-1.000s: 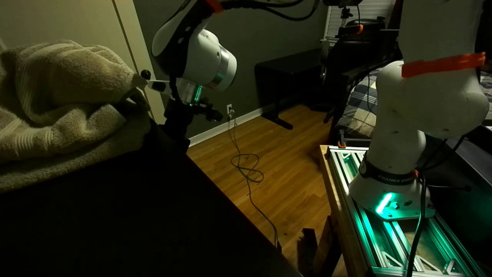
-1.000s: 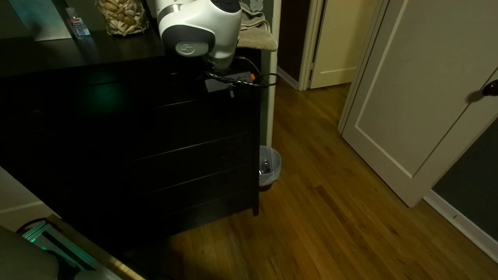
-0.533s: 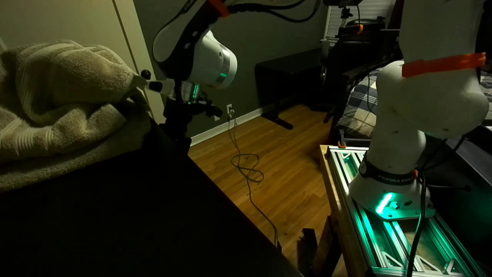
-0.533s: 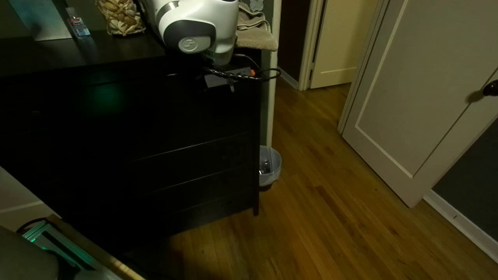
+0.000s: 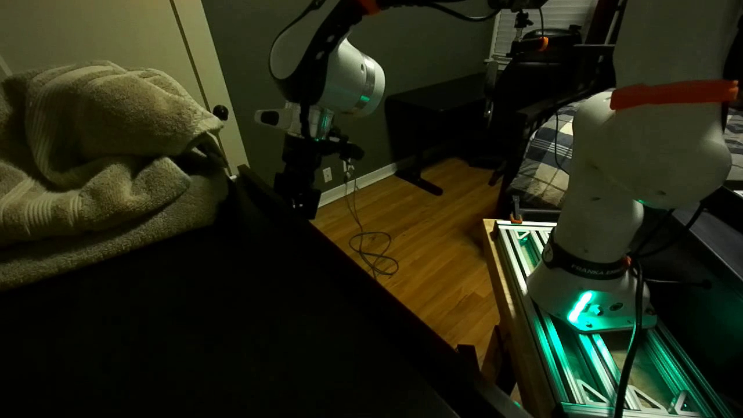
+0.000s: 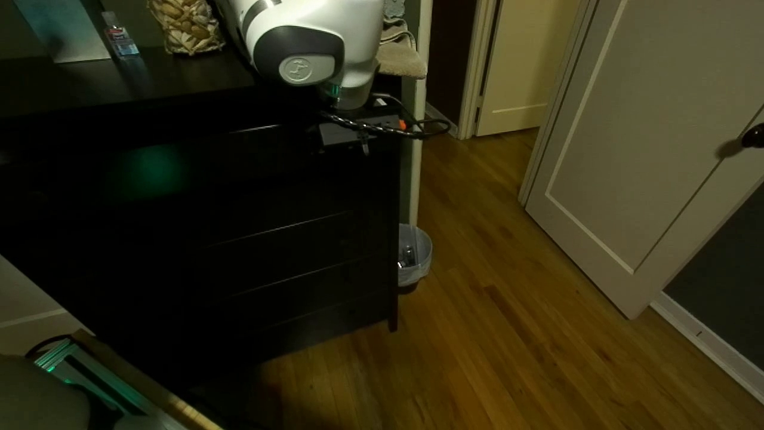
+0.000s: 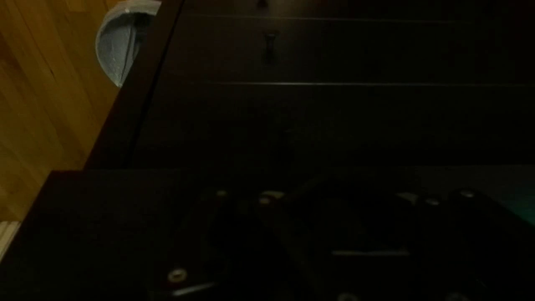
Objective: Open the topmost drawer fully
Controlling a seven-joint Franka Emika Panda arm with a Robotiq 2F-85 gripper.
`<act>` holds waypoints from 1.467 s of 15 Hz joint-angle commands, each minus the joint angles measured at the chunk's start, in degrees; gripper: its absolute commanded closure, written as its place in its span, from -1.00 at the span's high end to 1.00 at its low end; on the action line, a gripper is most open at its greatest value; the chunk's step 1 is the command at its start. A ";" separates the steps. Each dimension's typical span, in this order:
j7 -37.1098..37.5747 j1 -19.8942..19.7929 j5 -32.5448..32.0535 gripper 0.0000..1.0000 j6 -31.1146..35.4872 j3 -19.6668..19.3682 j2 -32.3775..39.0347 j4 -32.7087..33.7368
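Note:
The topmost drawer stands partly out of the dark dresser. Its near-black front edge sticks out past the dresser top in an exterior view. Its front carries a green glow in an exterior view, and it juts over the lower drawers in the wrist view. Its inside is too dark to make out. My gripper points down at the drawer's front edge, near its far end. In the wrist view the gripper is black against the drawer. Its fingertips and any grip on the drawer are lost in the dark.
A rumpled beige towel lies on the dresser top. A jar of shells and a small bottle stand there too. A lined bin stands beside the dresser. A cable lies on the floor towards my base bench.
My arm and gripper have moved away from the dresser towards my base. The topmost drawer has slid out with them, mostly in the last half second. The towel has stayed.

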 commanded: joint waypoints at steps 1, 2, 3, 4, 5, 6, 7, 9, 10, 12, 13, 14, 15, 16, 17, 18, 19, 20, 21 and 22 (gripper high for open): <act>-0.48 -3.11 -3.06 -0.97 -4.43 -2.97 -7.08 -5.05; -0.60 -3.66 -3.88 -0.97 -5.24 -3.87 -7.96 -5.88; -0.92 -4.33 -4.96 -0.97 -6.33 -4.89 -9.02 -6.71; -1.78 -5.00 -5.97 -0.97 -7.15 -5.99 -10.02 -7.45; -2.49 -5.74 -6.98 -0.97 -8.15 -7.21 -11.06 -8.14; -2.79 -6.31 -8.10 -0.97 -8.97 -8.26 -11.86 -8.66; -3.34 -6.86 -9.03 -0.97 -9.82 -9.33 -12.49 -8.98; -4.19 -7.50 -10.27 -0.97 -11.20 -11.07 -13.08 -9.17; -4.51 -7.63 -10.70 -0.97 -11.67 -11.68 -13.18 -9.18; -4.68 -7.81 -11.91 -0.97 -12.63 -12.52 -13.22 -8.94; -4.55 -7.84 -12.45 -0.97 -13.04 -12.76 -13.29 -8.83; -4.12 -7.87 -13.67 -0.97 -13.38 -12.83 -13.51 -8.75; -3.11 -7.96 -15.53 -0.97 -14.13 -12.73 -13.90 -8.73; -2.19 -8.04 -17.19 -0.37 -14.97 -12.65 -14.32 -8.65; -0.03 -8.37 -21.00 -0.33 -15.27 -12.36 -14.91 -8.67; 2.74 -8.82 -25.93 -0.22 -15.70 -11.98 -15.81 -8.56; 6.74 -11.37 -30.88 -0.09 -15.02 -9.13 -16.35 -8.46; 10.73 -13.21 -34.96 0.09 -16.07 -7.25 -17.75 -8.26; 14.44 -14.20 -39.41 0.22 -17.68 -6.19 -19.56 -7.86; 17.71 -14.81 -44.12 0.40 -19.99 -5.59 -21.62 -7.29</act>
